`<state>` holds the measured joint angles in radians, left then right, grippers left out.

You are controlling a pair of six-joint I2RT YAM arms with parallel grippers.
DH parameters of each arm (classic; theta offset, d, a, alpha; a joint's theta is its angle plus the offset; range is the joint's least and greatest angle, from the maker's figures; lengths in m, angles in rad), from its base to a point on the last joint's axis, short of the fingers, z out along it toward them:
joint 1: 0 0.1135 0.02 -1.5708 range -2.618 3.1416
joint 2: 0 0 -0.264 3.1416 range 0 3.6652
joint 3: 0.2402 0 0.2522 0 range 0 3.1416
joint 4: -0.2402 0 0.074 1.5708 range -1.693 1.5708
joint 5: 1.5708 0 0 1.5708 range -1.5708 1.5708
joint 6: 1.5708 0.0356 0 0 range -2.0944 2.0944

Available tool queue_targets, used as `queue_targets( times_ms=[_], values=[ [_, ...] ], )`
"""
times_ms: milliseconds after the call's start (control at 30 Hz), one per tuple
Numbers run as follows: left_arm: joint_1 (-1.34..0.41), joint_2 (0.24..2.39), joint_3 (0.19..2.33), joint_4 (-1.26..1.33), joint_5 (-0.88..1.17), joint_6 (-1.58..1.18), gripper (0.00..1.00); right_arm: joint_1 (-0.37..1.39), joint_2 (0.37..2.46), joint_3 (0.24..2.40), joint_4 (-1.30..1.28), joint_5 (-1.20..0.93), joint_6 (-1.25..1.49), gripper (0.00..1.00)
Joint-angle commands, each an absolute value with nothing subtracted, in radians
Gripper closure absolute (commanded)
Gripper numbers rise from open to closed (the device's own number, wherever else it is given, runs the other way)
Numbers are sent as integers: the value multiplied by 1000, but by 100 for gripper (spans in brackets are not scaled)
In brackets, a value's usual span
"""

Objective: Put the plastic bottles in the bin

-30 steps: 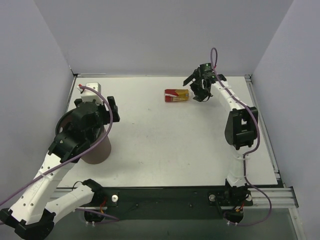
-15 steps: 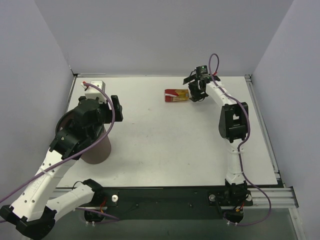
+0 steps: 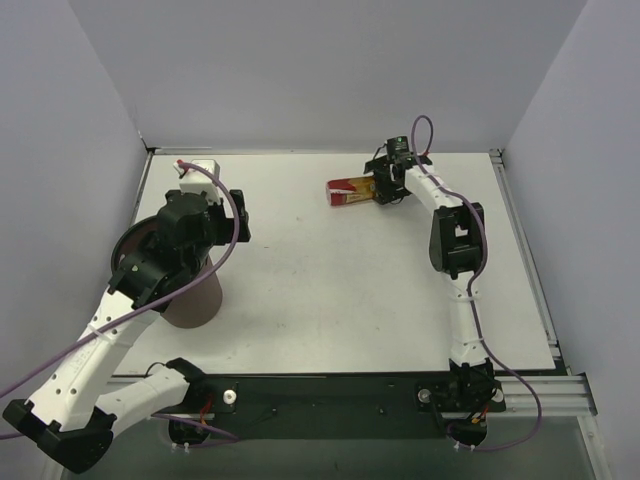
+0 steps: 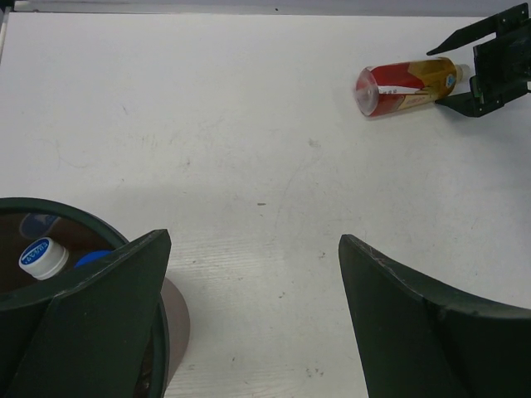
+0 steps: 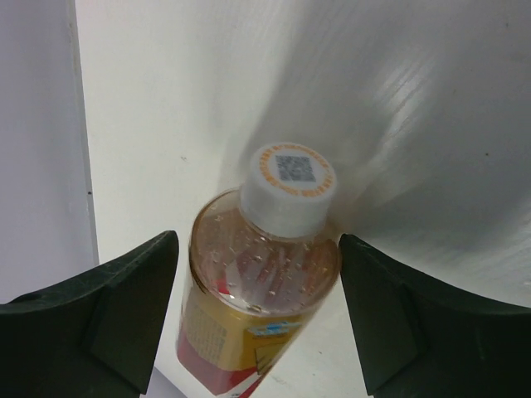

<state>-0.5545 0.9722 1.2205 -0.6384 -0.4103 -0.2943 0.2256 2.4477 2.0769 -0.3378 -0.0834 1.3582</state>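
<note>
White table [image 3: 330, 290] within pale walls [image 3: 300, 70]; left fingers [image 4: 99, 315] agape, empty; right fingers [image 5: 104, 311] agape astride slightly nudged bottle [image 5: 265, 274].

bottle [image 5: 261, 274]: clear glossy plastic | table [image 3: 350, 280]: matt white | bin [image 3: 195, 305]: matt brown

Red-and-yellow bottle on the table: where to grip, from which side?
Grip the red-and-yellow bottle on its round shoulder just behind the cap, coming from the cap end. It lies on its side, cap facing the right tool, whose open jaws straddle it.
</note>
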Motion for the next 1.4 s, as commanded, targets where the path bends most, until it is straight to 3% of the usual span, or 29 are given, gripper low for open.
queue_targets(
  times_ms=[0,67,133,167,267,367,833,1367],
  values=[
    [-552,980,1266,-598,-400,-276,6,241,2450,2105,-348,-86,1350,35],
    [-552,979,1261,-597,-402,-278,7,244,2439,2089,-348,-84,1329,52],
    [-552,979,1258,-598,-403,-279,6,247,2428,2057,-339,-92,1312,62],
    [-552,979,1256,-600,-399,-281,7,245,2413,2043,-333,-97,1301,75],
    [-552,980,1259,-601,-371,-284,7,250,2366,1977,-299,-123,1256,91],
    [-554,997,1269,-610,-307,-276,7,259,2307,1921,-261,-172,1203,98],
    [-555,1091,1250,-585,-2,-305,7,481,1858,1615,-195,-342,971,100],
    [-554,1051,1240,-658,12,-296,5,698,1694,1605,-230,-379,897,100]
  ],
)
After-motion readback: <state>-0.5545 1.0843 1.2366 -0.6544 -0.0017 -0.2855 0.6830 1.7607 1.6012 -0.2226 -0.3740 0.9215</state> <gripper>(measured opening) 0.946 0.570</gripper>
